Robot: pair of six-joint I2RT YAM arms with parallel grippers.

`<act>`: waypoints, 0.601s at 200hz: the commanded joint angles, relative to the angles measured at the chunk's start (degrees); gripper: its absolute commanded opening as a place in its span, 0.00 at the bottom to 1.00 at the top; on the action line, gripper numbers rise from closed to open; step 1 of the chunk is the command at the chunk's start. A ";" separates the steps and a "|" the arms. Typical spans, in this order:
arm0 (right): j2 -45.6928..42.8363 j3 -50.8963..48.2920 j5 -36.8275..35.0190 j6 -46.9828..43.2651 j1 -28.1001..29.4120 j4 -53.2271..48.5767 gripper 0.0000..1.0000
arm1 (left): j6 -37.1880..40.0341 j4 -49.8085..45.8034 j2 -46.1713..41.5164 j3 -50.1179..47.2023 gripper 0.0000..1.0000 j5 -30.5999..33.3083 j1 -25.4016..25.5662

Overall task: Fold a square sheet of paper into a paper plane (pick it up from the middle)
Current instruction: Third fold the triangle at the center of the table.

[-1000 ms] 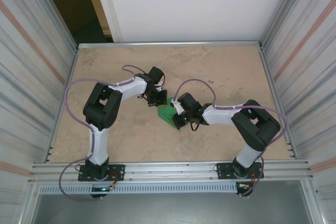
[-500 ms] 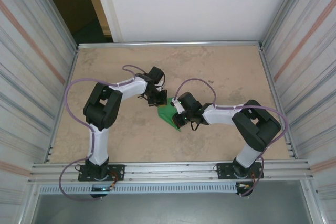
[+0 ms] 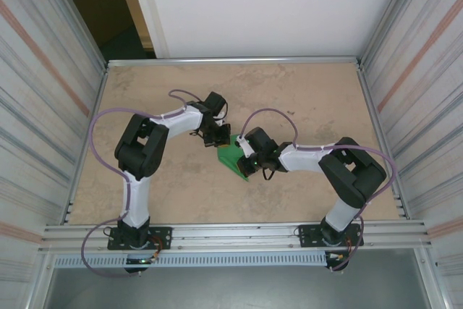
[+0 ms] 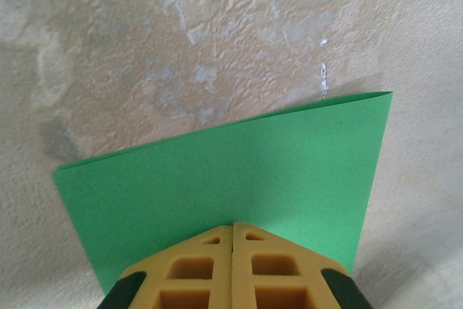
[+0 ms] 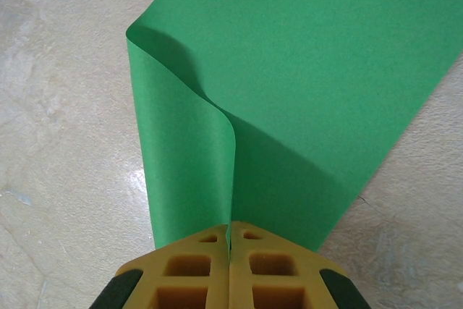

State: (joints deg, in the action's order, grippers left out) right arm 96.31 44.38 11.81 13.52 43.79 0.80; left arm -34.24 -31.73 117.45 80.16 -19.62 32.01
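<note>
A mottled beige table, fenced by ribbed metal walls, carries the square sheet of paper near its middle, between the two arms. Over the last second almost nothing has shifted: the right wrist has stayed where it was, and the green patch keeps its place and outline. I read that as a fold being held, not a new step, so the plane is at an early stage. From above, the left gripper sits at the sheet's far left corner and the right gripper over its near right part, but the arms hide how the paper lies. The wrist cameras fill that in. The left gripper has its jaws pressed together, tips resting on the sheet, which lies flat with one crisp edge ahead; it seems to pin the paper down and not to pinch it. The right gripper is closed on a lifted flap of the sheet, which curls up from the table in a soft, uncreased bend.
</note>
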 commanded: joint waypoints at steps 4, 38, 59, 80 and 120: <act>1.24 1.24 0.14 1.16 -0.19 -1.15 0.00 | 1.24 -2.69 1.57 0.17 0.05 0.90 0.77; 1.61 1.15 0.31 1.24 -0.17 -1.73 0.00 | 0.90 -2.67 -0.03 0.91 0.06 0.47 0.61; 1.64 0.88 0.10 1.42 -0.12 -1.76 0.00 | -1.11 -0.68 -3.71 0.29 0.11 0.30 0.05; 1.51 0.79 -0.05 1.84 -0.17 -1.79 0.00 | -4.75 4.14 -10.21 -4.30 0.18 0.80 -0.84; 1.64 0.97 0.06 3.51 -0.18 -1.22 0.00 | -13.75 17.59 -21.49 -19.74 0.27 -2.57 -1.58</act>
State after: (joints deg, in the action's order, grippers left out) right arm 96.42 44.45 11.97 14.83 43.77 0.82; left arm -41.10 -22.94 101.60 67.48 -19.94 30.76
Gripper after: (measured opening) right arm 0.044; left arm 0.258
